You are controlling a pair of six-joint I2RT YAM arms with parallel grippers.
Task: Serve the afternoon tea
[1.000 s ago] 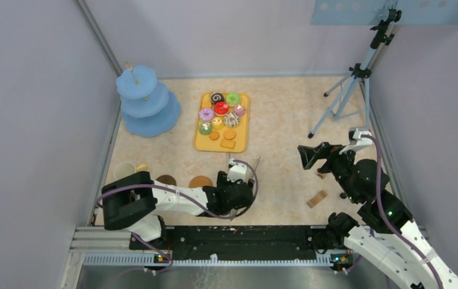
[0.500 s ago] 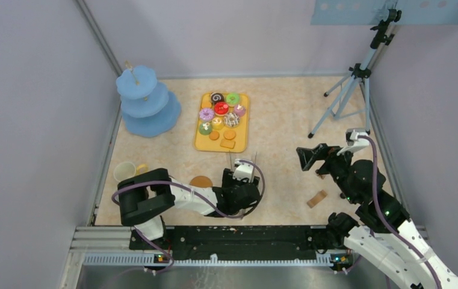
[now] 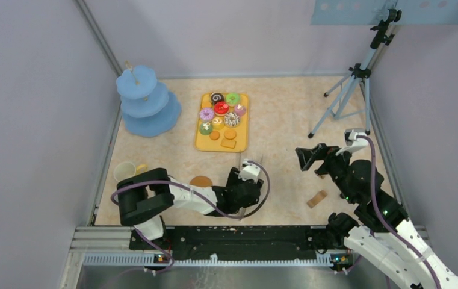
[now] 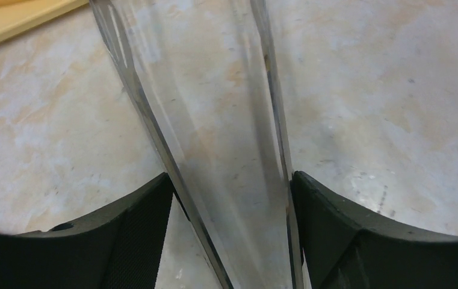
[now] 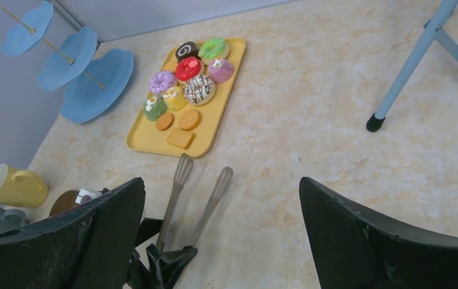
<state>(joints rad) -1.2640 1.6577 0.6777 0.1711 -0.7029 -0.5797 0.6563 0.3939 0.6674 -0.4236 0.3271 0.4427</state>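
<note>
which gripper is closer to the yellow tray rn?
Left. The left gripper, gripping the tongs, sits just short of the yellow tray's near edge; the right gripper is open, farther off to its right.

We see a beige, marbled tabletop [image 3: 280,120] closed in by pale walls. At its far left stands a blue three-tier stand [image 3: 148,102]. To the right of it, and apart from it, a yellow tray [image 3: 242,143] lies with its long side running away from us. The metal tongs [image 5: 181,171] point their two spread arms toward the tray's near edge, tips close but not touching. A small wooden block [image 3: 317,198] lies near right. At far right a pale blue tripod [image 3: 346,90] stands under a blue perforated panel [image 3: 358,11].
</note>
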